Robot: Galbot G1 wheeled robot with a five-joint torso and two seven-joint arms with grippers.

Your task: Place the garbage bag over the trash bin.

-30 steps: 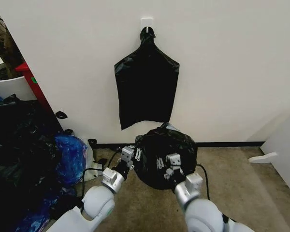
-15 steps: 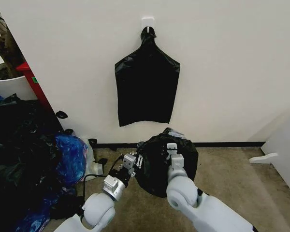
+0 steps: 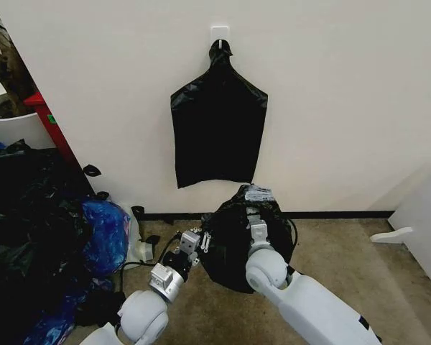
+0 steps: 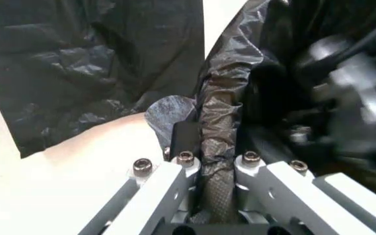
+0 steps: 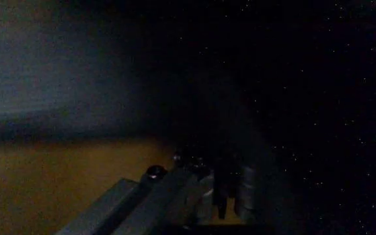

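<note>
The garbage bag (image 3: 237, 241) is held up as a crinkled black mound in front of the wall (image 3: 345, 108), directly below a flat black bag (image 3: 218, 133) hanging from a wall hook (image 3: 218, 32). The left gripper (image 3: 199, 241) is at the mound's left side, clamped on a twisted fold of the garbage bag (image 4: 221, 147). The right gripper (image 3: 256, 210) reaches over the top of the mound; it is closed. A blue plastic bag (image 3: 104, 233) lies to the left.
</note>
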